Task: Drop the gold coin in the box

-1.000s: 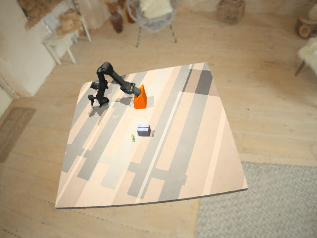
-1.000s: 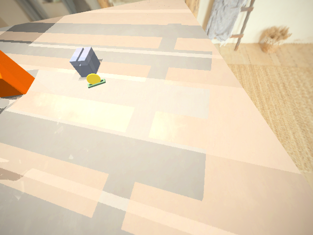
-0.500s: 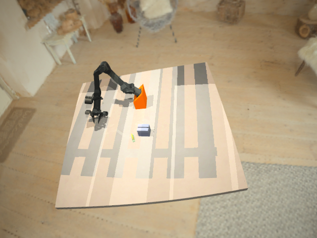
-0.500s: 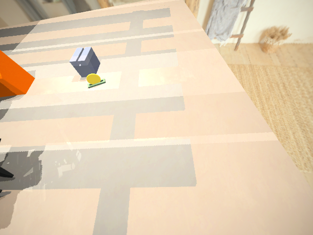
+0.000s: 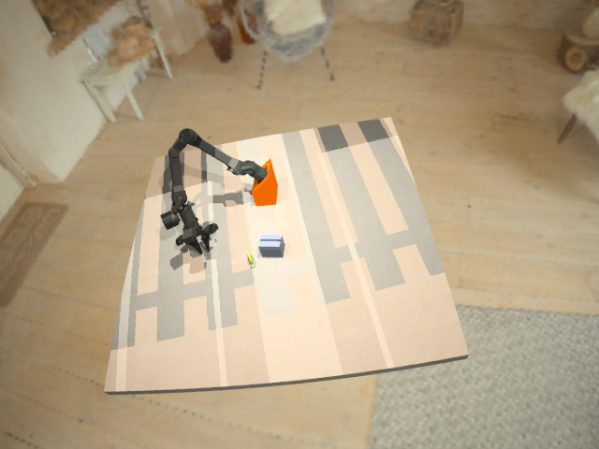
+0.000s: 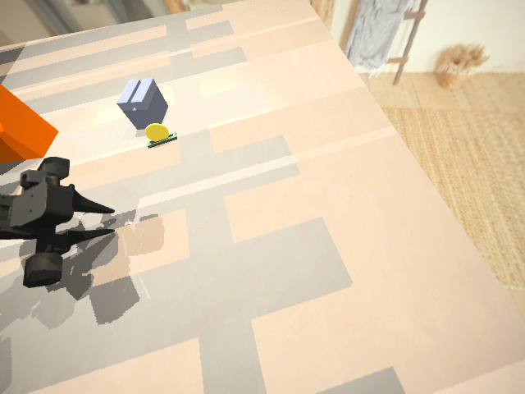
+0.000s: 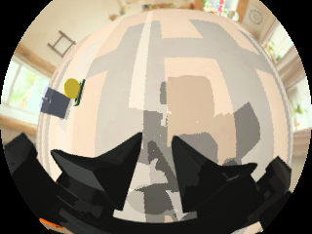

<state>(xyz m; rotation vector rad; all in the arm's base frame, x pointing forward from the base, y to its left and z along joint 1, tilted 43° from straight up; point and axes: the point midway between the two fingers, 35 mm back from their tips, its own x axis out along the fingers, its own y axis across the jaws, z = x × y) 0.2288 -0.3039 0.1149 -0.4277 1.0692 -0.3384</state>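
A gold coin [image 5: 250, 257] [image 6: 156, 131] [image 7: 72, 86] stands on its edge in a shallow dark-green holder [image 5: 251, 263] [image 6: 162, 140]. Just beyond it stands a closed grey box [image 5: 270, 245] [image 6: 142, 103] [image 7: 57, 103] with a narrow slot along its lid. My gripper [image 5: 203, 244] [image 6: 113, 220] [image 7: 157, 137] is partly open and empty, with bare table showing between the fingers. It hangs low over the table, well to the left of the coin in the top view. The coin and the box sit at the far left of the wrist view.
An orange block [image 5: 265, 185] [image 6: 23, 127] stands at the arm's base, behind the box. The patterned table top [image 5: 309, 299] has edges all around, with wooden floor and a rug [image 5: 489, 382] beyond.
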